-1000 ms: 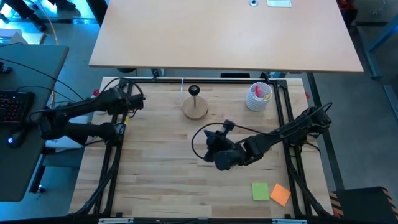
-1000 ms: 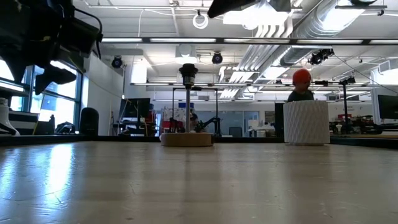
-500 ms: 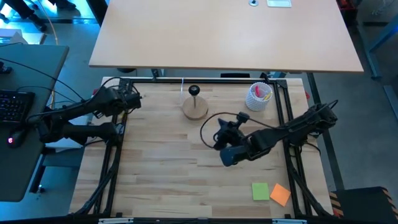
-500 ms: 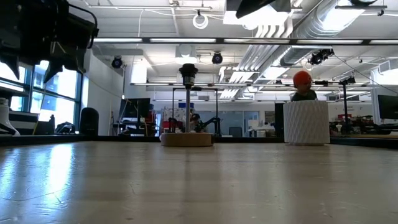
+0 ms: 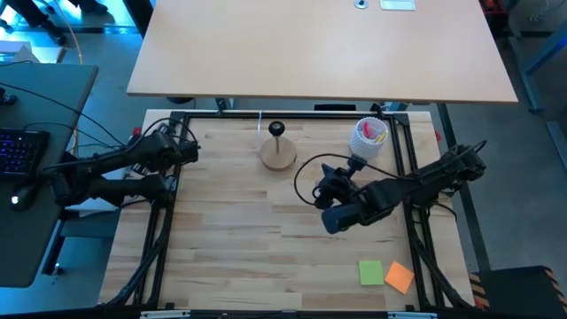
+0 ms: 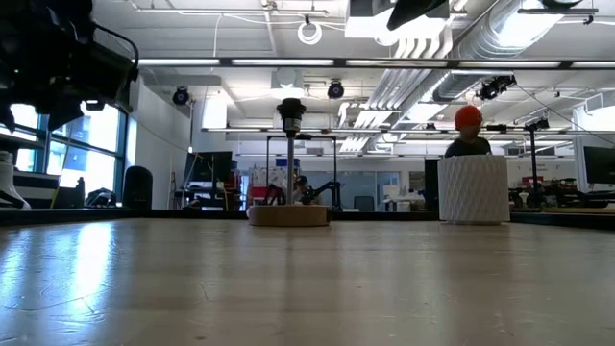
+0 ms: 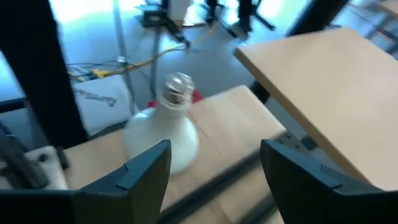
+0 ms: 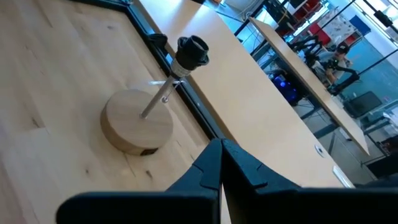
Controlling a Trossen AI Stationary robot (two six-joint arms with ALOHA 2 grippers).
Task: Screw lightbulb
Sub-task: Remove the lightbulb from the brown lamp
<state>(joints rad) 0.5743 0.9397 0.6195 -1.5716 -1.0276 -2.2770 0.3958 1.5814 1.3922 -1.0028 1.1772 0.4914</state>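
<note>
The light wooden slatted table (image 5: 239,239) fills the middle of the high view, framed by a black metal rail. Beyond its far edge stands a larger plain tan tabletop (image 5: 319,49).

The right arm reaches in from the right side, and the right gripper (image 5: 330,190) hangs over the table's middle, right of centre; its two dark fingers (image 8: 214,165) are pressed together with nothing between them.

The left arm lies along the table's left edge, with the left gripper (image 5: 188,149) at the far left corner. Its fingers (image 7: 143,171) stand wide apart and hold nothing.

The round wooden stand with a thin metal post and black socket (image 5: 277,151) sits near the far edge at the middle, empty at the top. In the low view it rises upright (image 6: 289,168).

The white ribbed cup (image 5: 368,137) holding coloured items stands to the right of the stand, also at the far edge.

The small white frosted lightbulb with a silvery screw base (image 7: 165,127) appears in the left wrist view: it lies on a wooden surface ahead of the open left fingers, near a black rail, base pointing away from the gripper, apart from both fingers.

A green square note (image 5: 371,272) and an orange one (image 5: 400,277) lie side by side at the near right.
</note>
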